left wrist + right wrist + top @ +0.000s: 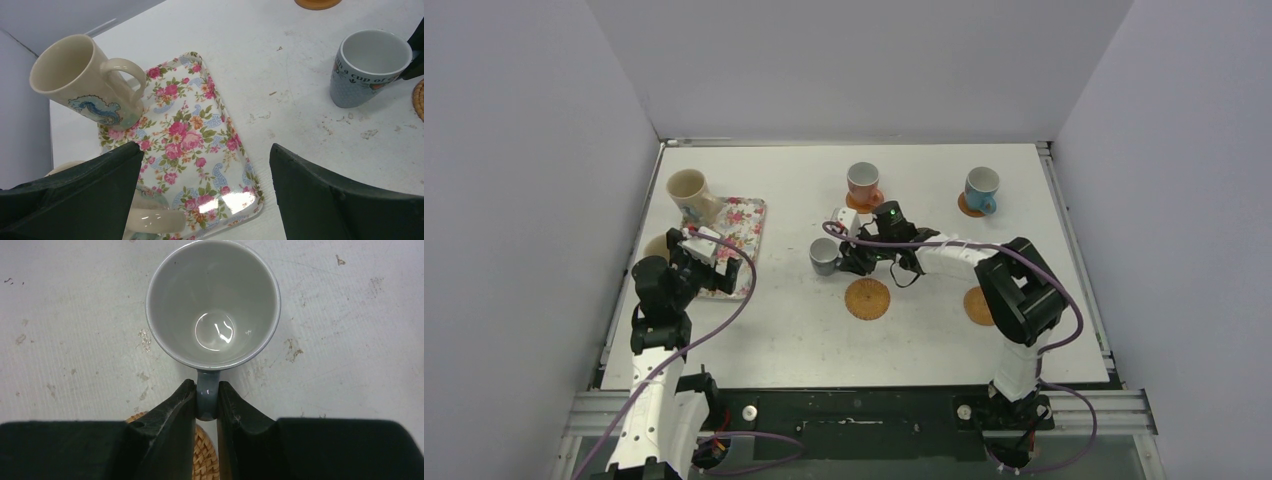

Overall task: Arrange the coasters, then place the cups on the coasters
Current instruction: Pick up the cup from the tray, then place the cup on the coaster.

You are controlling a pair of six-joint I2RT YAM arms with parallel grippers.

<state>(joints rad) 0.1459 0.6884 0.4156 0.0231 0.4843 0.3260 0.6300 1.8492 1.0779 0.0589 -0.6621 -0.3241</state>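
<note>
A small grey cup stands upright on the bare table, and my right gripper is shut on its handle. Just to the near side of the fingers lies a woven orange coaster. A second orange coaster lies bare to its right. The pink cup and the blue cup each sit on a coaster at the back. A cream cup leans on the tray's far corner. My left gripper hangs open over the tray's near end, above another cream cup's handle.
The floral tray lies at the left of the table, close to the left wall. The grey cup also shows at the right of the left wrist view. White walls close in the table's left, back and right sides.
</note>
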